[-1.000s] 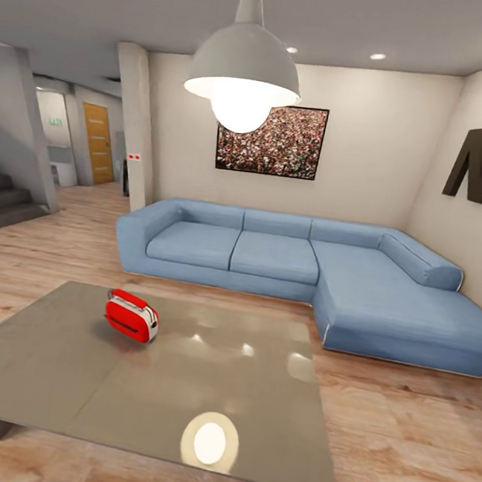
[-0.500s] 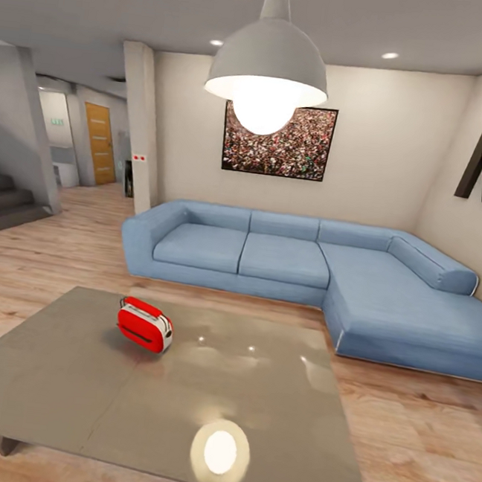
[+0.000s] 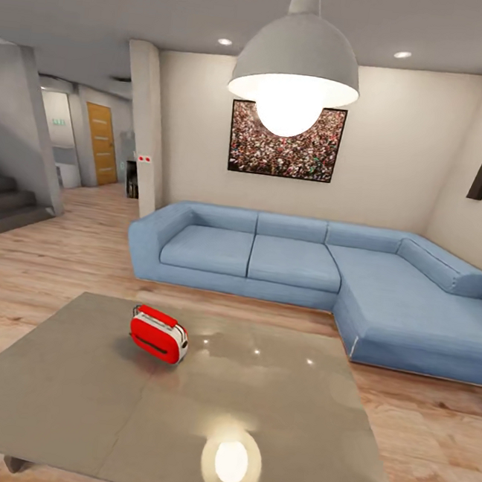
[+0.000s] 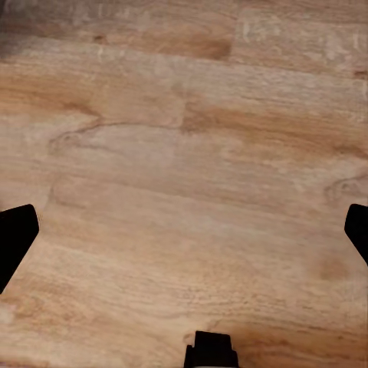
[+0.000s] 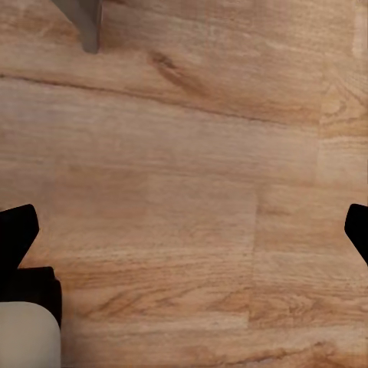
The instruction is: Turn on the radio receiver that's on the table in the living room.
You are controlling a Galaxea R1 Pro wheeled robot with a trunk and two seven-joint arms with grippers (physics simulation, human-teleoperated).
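Sitting on the table (image 3: 266, 416) before the blue sofa (image 3: 319, 280) was the radio receiver (image 3: 158, 334). Both grippers' jaws stood wide apart over floor planks (image 4: 184, 176).

A blue L-shaped sofa (image 3: 319, 280) stands against the beige back wall. Above the sofa hangs a framed crowd picture (image 3: 286, 141). A lit grey dome pendant lamp (image 3: 296, 64) hangs in front of the picture. Left of the sofa: a pillar (image 3: 145, 125), an orange door (image 3: 101, 143), dark stairs (image 3: 2, 199).

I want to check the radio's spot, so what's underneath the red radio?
The red radio sits on the glossy grey table, toward its far left part. The tabletop patch right under the radio is covered by it.
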